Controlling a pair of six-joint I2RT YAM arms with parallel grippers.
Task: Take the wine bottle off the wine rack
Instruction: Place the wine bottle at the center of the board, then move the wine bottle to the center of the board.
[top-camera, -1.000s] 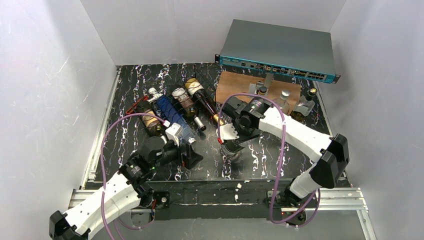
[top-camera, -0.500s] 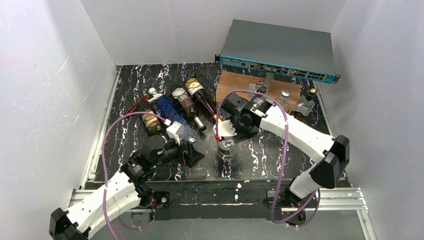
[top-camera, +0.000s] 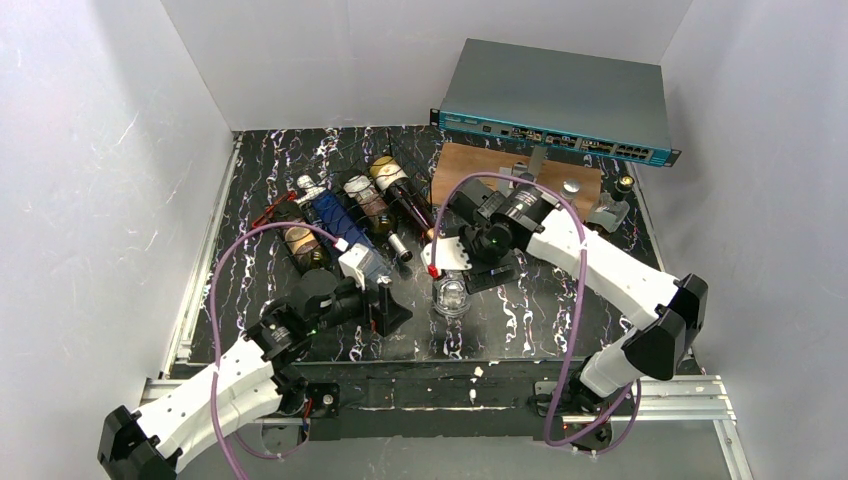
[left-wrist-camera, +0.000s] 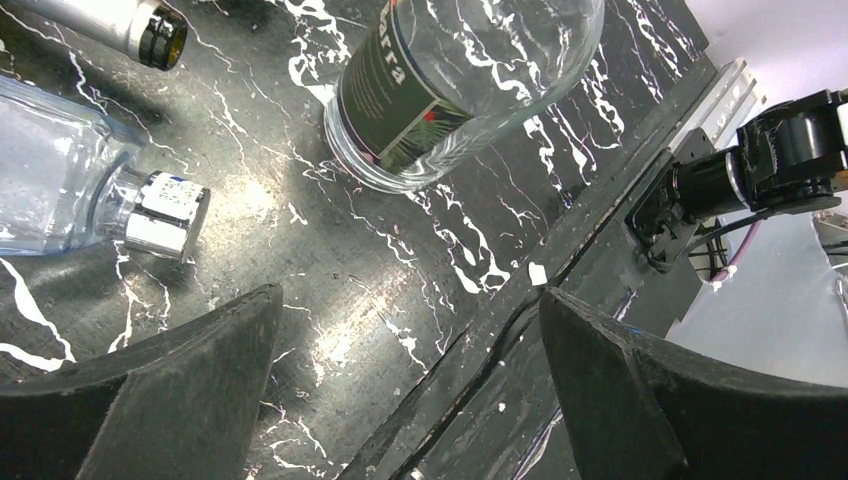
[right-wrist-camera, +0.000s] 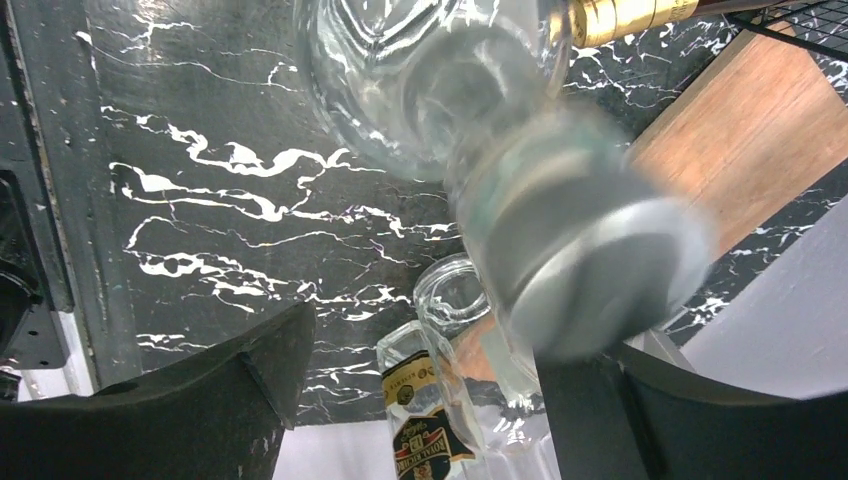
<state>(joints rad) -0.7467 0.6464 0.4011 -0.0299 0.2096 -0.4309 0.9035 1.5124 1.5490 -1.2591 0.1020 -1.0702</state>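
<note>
A clear wine bottle (top-camera: 452, 297) with a dark label stands upright on the black marble table, in front of the wine rack (top-camera: 300, 215). The rack is thin black wire and holds several lying bottles. My right gripper (top-camera: 463, 270) hovers just behind and above the bottle, open. In the right wrist view the bottle's blurred silver cap (right-wrist-camera: 590, 270) sits between the spread jaws of the right gripper (right-wrist-camera: 430, 340), close against the right finger (right-wrist-camera: 640, 420). My left gripper (top-camera: 388, 305) is open and empty, left of the bottle. The left gripper (left-wrist-camera: 410, 300) looks at the bottle's base (left-wrist-camera: 440, 90).
A blue-tinted bottle's silver-capped neck (left-wrist-camera: 160, 215) lies near the left gripper. A wooden board (top-camera: 470, 170) with small bottles (top-camera: 570, 190) stands behind the right arm, under a teal network switch (top-camera: 555, 100). A labelled bottle (right-wrist-camera: 425, 420) shows beyond the right jaws. The table's metal rail (top-camera: 450, 395) runs along the front.
The right gripper has opened off the clear bottle and drawn up and back. The bottle stays standing on the table. The left arm has barely shifted.
</note>
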